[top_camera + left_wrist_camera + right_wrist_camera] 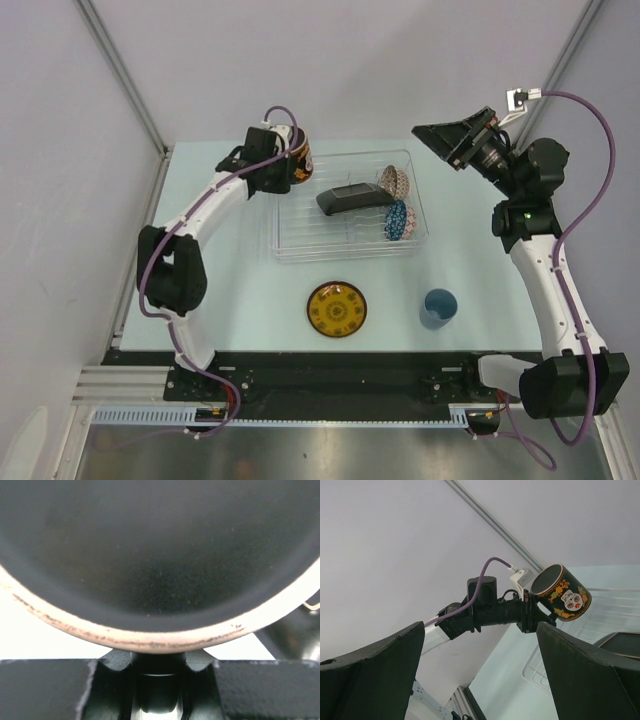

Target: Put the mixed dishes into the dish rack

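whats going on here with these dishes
The left gripper holds a dark skull-print cup, tilted, by the far left corner of the clear rack. A black plate, a beige bowl and a blue bowl sit in the rack. A yellow saucer and a blue cup wait on the table. The right gripper hangs open, empty.

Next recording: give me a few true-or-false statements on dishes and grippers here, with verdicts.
1. The left gripper holds the dark cup. True.
2. The right gripper is shut on the light blue cup. False: it is open and empty; that cup stands on the table.
3. The yellow-brown saucer lies in the dish rack. False: it lies on the table.
4. The black plate, beige bowl and blue bowl sit in the rack. True.
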Tool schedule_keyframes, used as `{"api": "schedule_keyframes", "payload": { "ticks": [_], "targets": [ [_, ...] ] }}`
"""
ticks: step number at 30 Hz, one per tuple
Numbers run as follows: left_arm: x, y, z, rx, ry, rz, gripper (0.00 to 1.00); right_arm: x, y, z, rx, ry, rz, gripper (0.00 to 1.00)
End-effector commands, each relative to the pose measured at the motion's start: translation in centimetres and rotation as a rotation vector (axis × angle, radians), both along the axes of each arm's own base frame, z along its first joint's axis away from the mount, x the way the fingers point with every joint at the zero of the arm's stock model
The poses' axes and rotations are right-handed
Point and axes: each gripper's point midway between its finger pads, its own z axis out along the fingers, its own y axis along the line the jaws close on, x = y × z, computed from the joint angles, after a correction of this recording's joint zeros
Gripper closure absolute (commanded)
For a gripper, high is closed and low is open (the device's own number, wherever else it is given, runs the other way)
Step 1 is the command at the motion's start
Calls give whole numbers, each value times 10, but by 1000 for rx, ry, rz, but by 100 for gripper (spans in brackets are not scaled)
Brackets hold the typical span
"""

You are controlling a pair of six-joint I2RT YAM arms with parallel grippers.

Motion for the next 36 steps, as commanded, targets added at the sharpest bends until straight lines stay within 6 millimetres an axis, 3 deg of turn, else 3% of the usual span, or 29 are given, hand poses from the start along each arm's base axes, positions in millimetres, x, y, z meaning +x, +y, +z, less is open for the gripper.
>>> {"api": "schedule_keyframes", "payload": {
  "ticks": [1, 14, 36],
  "targets": [
    [32, -13, 38, -17, -224, 2, 100, -3, -3, 6, -2, -32, -3, 0],
    [27, 3, -14, 104, -113, 140, 100, -4, -11, -4, 28, 4, -22, 0],
    [1, -21, -75, 0, 52, 128, 100, 0, -12, -13, 30, 30, -24, 0]
  ]
}}
